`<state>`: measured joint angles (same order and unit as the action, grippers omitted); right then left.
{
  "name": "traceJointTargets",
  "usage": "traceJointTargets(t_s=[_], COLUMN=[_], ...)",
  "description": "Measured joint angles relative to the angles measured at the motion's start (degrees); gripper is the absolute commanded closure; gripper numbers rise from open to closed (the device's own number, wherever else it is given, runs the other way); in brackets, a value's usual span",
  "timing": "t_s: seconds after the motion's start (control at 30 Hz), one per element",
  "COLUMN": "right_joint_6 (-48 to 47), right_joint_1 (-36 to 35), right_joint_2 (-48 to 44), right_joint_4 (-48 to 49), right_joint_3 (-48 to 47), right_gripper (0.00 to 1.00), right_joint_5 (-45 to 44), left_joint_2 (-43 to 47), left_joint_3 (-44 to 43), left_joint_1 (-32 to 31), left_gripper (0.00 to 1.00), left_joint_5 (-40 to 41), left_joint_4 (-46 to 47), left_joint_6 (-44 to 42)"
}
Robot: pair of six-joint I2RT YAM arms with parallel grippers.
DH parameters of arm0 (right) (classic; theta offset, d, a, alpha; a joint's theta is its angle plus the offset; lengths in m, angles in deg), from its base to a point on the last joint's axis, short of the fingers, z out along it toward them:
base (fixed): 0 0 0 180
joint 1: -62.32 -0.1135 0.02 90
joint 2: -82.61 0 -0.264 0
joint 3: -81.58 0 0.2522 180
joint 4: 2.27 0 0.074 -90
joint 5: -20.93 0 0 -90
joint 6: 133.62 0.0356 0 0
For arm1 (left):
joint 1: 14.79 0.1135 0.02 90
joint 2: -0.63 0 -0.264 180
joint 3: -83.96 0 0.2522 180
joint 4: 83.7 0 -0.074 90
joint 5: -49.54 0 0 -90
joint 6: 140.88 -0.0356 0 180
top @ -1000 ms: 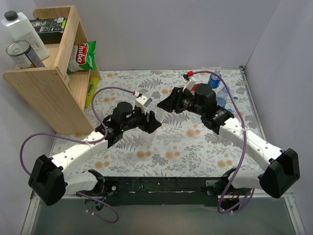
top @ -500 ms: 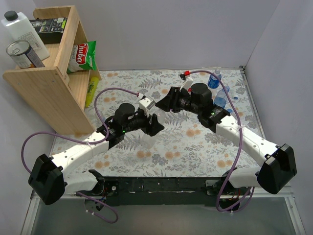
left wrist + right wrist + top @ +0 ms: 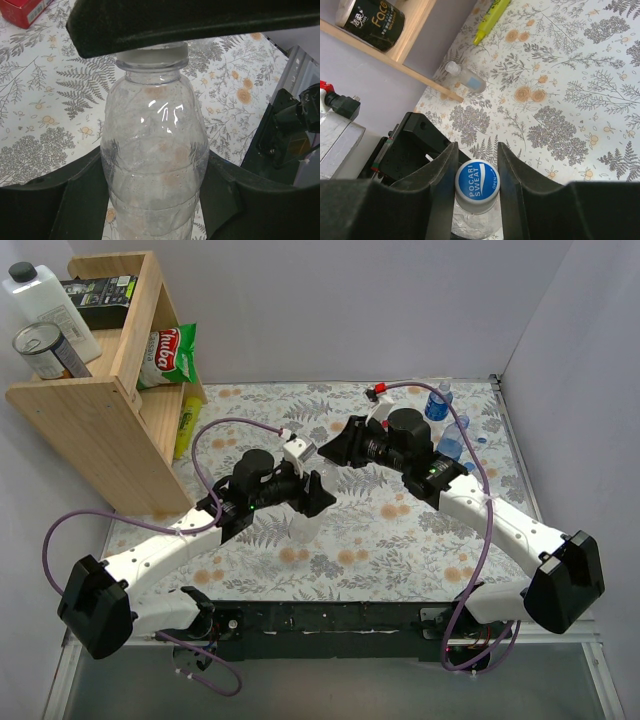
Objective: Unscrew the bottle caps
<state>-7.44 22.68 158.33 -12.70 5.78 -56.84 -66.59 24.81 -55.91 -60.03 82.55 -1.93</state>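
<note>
My left gripper (image 3: 312,496) is shut on the body of a clear, label-less bottle (image 3: 155,150), which it holds above the floral table. The bottle's base shows in the top view (image 3: 303,529). Its cap (image 3: 477,181) has a whitish side and a blue "OPEN" top. My right gripper (image 3: 477,172) has one finger on each side of this cap, and both touch it. One of its fingers (image 3: 200,20) crosses above the cap (image 3: 152,54) in the left wrist view. Two more bottles (image 3: 438,400) (image 3: 453,436) stand uncapped at the back right.
A wooden shelf (image 3: 110,390) stands at the back left with a jug, a can (image 3: 372,20) and packets. A small bottle (image 3: 465,77) lies near the shelf's foot, with a yellow-green tube (image 3: 492,15) beyond it. A red box (image 3: 22,10) lies on the table.
My right gripper has closed on the cap. My left gripper has shifted slightly with the bottle.
</note>
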Motion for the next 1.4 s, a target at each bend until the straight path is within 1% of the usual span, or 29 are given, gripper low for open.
traceJointTargets(t_s=[0.07, 0.17, 0.3, 0.4, 0.5, 0.67, 0.87, 1.07, 1.13, 1.17, 1.23, 1.33, 1.4], right_joint_6=[-0.83, -2.64, -6.4, -9.2, -9.57, -8.09, -7.67, -7.89, -7.72, -7.67, -7.72, -7.76, -7.98], right_joint_1=[0.0, 0.52, 1.79, 3.23, 5.29, 8.44, 10.93, 11.58, 12.59, 13.14, 13.92, 13.97, 13.9], right_joint_2=[-0.04, -0.52, -2.14, -3.98, -5.97, -8.5, -9.6, -11.26, -12.35, -13.09, -14.25, -14.97, -14.93], right_joint_4=[0.44, 1.53, 3.34, 5.2, 9.22, 15.67, 17.73, 17.86, 19.23, 19.98, 21.07, 21.68, 21.14], right_joint_3=[0.0, 0.04, 0.04, 0.09, 1.46, 4.11, 4.59, 4.59, 4.59, 4.57, 4.55, 4.55, 4.57], right_gripper=[0.99, 0.99, 0.99, 0.99, 0.99, 0.99, 0.99, 0.99, 0.98, 0.93, 0.92, 0.98, 0.99], right_joint_5=[0.63, 3.13, 9.44, 16.9, 25.53, 36.06, 42.29, 44.11, 44.09, 44.06, 43.67, 42.6, 41.03], left_joint_2=[0.07, 0.17, 0.2, 0.2, 0.02, -1.38, -2.82, -2.86, -2.99, -3.39, -4.26, -5.05, -5.14], left_joint_3=[0.0, 0.02, 0.04, 0.31, 0.9, 0.96, 0.94, 0.72, 0.87, 0.87, 0.87, 0.87, 0.87], left_joint_1=[0.59, 2.19, 4.83, 6.16, 6.6, 6.4, 6.14, 6.14, 6.58, 6.86, 7.23, 7.43, 7.43], left_gripper=[0.68, 0.68, 0.68, 0.68, 0.68, 0.68, 0.68, 0.69, 0.69, 0.69, 0.69, 0.69, 0.69], left_joint_5=[-1.36, -5.53, -15.13, -23.17, -30.45, -37.2, -39.93, -41.27, -41.9, -41.88, -41.11, -38.6, -36.87], left_joint_4=[0.11, 1.14, 4.42, 8.48, 13.75, 19.3, 23.76, 26.21, 24.65, 23.8, 21.79, 18.29, 16.41], left_joint_6=[0.44, 1.27, 2.82, 4.94, 7.67, 10.73, 12.96, 14.1, 14.05, 13.94, 13.6, 12.28, 11.45])
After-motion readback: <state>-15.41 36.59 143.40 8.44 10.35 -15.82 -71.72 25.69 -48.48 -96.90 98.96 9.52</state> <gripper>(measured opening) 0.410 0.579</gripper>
